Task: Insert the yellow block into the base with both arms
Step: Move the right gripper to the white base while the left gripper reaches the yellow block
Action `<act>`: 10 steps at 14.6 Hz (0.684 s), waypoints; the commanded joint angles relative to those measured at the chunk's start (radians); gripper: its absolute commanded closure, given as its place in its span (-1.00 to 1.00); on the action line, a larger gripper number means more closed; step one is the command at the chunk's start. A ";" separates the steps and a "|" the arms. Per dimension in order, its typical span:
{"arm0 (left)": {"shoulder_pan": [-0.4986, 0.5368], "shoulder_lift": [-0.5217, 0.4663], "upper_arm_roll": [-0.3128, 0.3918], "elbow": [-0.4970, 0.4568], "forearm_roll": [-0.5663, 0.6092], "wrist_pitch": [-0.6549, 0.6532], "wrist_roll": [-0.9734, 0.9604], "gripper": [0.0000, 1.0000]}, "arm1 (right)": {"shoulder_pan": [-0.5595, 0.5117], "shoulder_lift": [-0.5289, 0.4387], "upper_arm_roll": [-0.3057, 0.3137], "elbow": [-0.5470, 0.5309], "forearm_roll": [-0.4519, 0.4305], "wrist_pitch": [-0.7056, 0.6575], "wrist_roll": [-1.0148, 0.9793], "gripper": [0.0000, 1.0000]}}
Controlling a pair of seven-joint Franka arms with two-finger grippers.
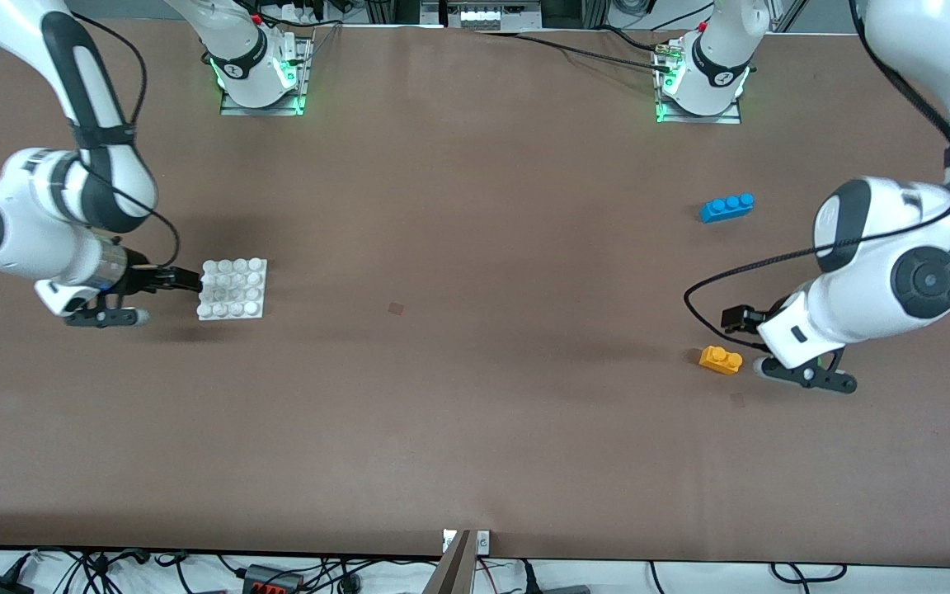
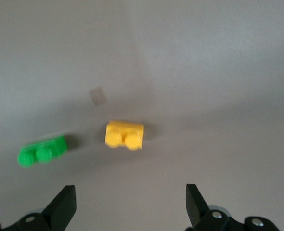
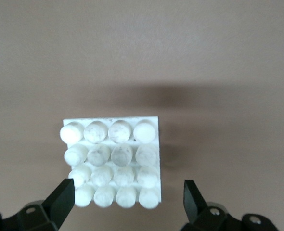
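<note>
Green brick (image 2: 42, 151) hidden in front view; left gripper (image 2: 127, 207) spread beside yellow block (image 1: 721, 360); right gripper (image 3: 127, 204) spread at base (image 1: 232, 289).

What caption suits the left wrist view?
Open left gripper above the yellow block, green brick beside it.

Robotics lab: two arms bolted to brown table (image 1: 458, 412), cables (image 1: 277, 577) & power gear along edge.
</note>
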 commanded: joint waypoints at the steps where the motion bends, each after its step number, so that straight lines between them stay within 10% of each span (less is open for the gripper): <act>1: 0.013 0.073 0.002 0.008 0.017 0.101 0.079 -1.00 | 0.030 0.017 0.000 -0.088 0.014 0.111 0.010 -1.00; 10: 0.038 0.166 0.011 -0.058 0.017 0.234 0.091 -1.00 | 0.039 0.100 0.000 -0.085 0.014 0.225 0.004 -0.69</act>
